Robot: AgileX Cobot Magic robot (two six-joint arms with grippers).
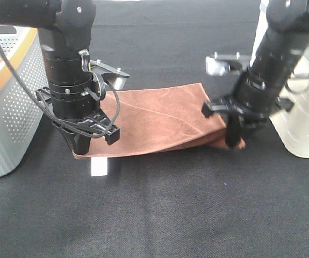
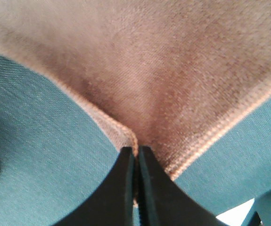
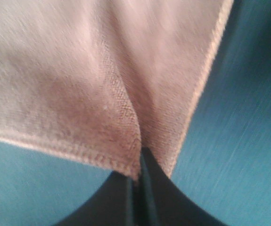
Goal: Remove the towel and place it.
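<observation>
The reddish-brown towel [image 1: 165,118] stretches between both arms just above the dark table in the exterior high view, sagging along its near edge. A small white tag [image 1: 99,166] hangs from its left corner. My left gripper [image 1: 87,148] is shut on that left corner. Up close in the left wrist view, the towel [image 2: 163,70] fans out from the pinched fingertips of the left gripper [image 2: 136,155]. My right gripper [image 1: 233,141] is shut on the right corner. The right wrist view shows the hemmed towel [image 3: 78,80] clamped in the right gripper [image 3: 139,175].
A perforated grey basket [image 1: 9,102] with an orange rim stands at the left edge, brown cloth showing inside. A white container [image 1: 304,113] stands at the right. Dark fabric table [image 1: 159,215] lies in front of the towel.
</observation>
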